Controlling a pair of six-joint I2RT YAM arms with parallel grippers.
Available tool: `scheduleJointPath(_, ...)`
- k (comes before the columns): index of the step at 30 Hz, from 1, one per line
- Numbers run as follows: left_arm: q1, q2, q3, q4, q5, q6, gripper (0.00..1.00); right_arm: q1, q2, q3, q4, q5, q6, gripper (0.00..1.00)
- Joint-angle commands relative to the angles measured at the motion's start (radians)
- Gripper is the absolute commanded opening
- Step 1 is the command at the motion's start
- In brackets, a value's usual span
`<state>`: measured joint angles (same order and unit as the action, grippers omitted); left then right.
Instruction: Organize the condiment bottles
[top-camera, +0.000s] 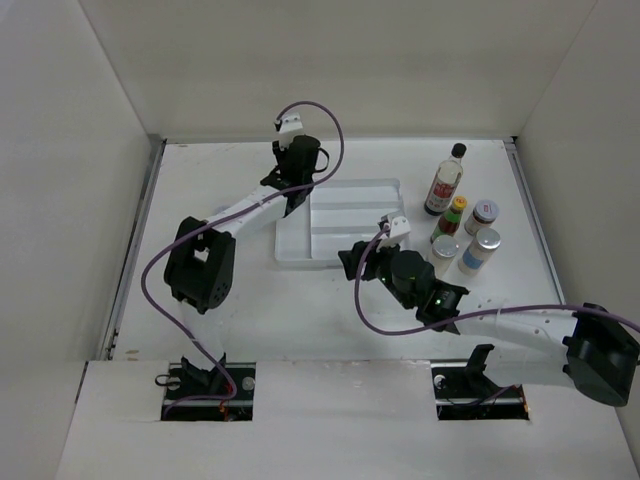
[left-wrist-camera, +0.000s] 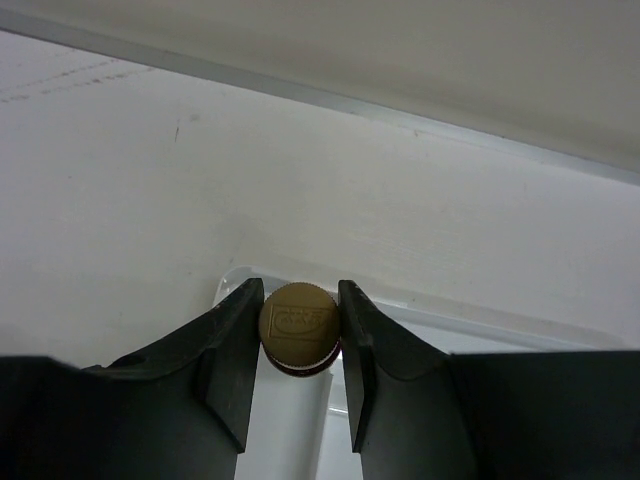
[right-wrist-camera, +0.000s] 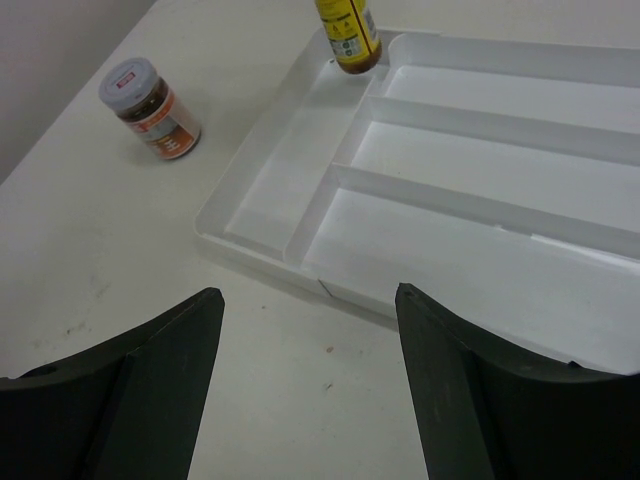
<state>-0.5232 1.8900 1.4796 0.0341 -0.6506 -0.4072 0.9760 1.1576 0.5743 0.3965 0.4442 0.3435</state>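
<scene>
Five bottles (top-camera: 455, 212) stand clustered on the white counter (top-camera: 200, 180), beyond and to the right of the right end effector (right-wrist-camera: 308, 295), whose fingers are spread wide and hold nothing. The left end effector (left-wrist-camera: 298, 300) is clamped on the cap of a small yellow bottle (left-wrist-camera: 297, 328), which is upright at the far corner of the white tray (right-wrist-camera: 500, 210). A silver-lidded jar (right-wrist-camera: 150, 105) stands ahead and left of the right end effector, outside the tray. Plain white walls (top-camera: 350, 60) enclose the counter.
</scene>
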Motion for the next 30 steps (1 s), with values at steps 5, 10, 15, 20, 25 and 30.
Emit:
scheduleJointPath(5,0.009,0.014,0.065,0.093,-0.011,0.013,0.18,-0.013,-0.012,-0.001,0.056,-0.001,0.003,0.76)
scheduleJointPath(10,0.015,0.035,0.047,0.105,-0.043,0.045,0.18,-0.013,-0.003,0.002,0.056,-0.001,0.003,0.76)
scheduleJointPath(15,0.015,0.058,0.005,0.164,-0.081,0.096,0.26,-0.018,-0.001,0.002,0.056,-0.001,0.003,0.76)
scheduleJointPath(20,0.018,0.06,-0.028,0.19,-0.067,0.085,0.34,-0.02,-0.013,-0.002,0.056,-0.001,0.005,0.77)
scheduleJointPath(25,0.018,0.043,-0.047,0.199,-0.064,0.079,0.43,-0.02,-0.019,-0.004,0.056,-0.001,0.003,0.78)
scheduleJointPath(30,0.006,-0.02,-0.064,0.202,-0.04,0.076,0.71,-0.02,-0.029,-0.007,0.056,-0.001,0.003,0.82)
